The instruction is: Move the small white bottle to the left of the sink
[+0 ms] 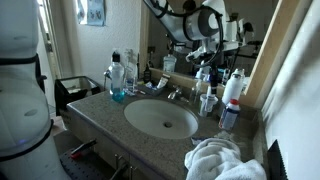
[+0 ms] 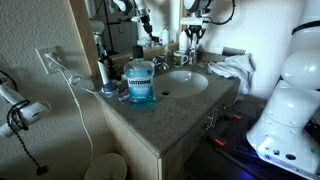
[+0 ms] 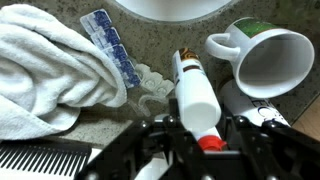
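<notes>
Beside the sink (image 3: 170, 6), at 6 o'clock from its rim in the wrist view, the small white bottle (image 3: 195, 100) is between the fingers of the gripper (image 3: 203, 137). The jaws are closed firmly on its upper end. Whether its base rests on the speckled counter (image 3: 112, 125) cannot be told.

From the bottle:
- White mug (image 3: 265, 60) at 2 o'clock, upright, near.
- Towel (image 3: 50, 70) at 9 o'clock.
- Blue blister pack (image 3: 110, 42) at 10 o'clock, against the towel.
- Black comb (image 3: 40, 160) at 8 o'clock.
</notes>
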Robot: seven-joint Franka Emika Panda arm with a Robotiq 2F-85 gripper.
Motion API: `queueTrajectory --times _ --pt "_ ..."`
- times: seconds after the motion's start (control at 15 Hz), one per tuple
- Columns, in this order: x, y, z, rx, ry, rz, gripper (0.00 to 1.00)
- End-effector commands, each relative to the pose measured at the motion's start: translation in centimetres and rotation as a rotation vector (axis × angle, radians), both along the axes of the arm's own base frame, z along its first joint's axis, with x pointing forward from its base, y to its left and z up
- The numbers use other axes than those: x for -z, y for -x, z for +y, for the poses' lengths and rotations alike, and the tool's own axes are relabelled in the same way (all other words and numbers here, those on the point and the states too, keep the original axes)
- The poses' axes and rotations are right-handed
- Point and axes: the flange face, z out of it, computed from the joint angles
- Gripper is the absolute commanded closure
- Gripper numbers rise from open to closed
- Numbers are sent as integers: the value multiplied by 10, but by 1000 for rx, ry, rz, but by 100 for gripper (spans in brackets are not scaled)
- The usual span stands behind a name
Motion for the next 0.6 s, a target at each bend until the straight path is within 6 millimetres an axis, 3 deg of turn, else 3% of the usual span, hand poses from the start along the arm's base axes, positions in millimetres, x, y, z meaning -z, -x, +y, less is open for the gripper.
queueTrajectory --times 0.0,0.33,0.53 --pt "-43 11 41 -56 21 16 87" --pt "-83 8 131 -232 30 33 87" --pt "-94 6 192 -344 31 43 87"
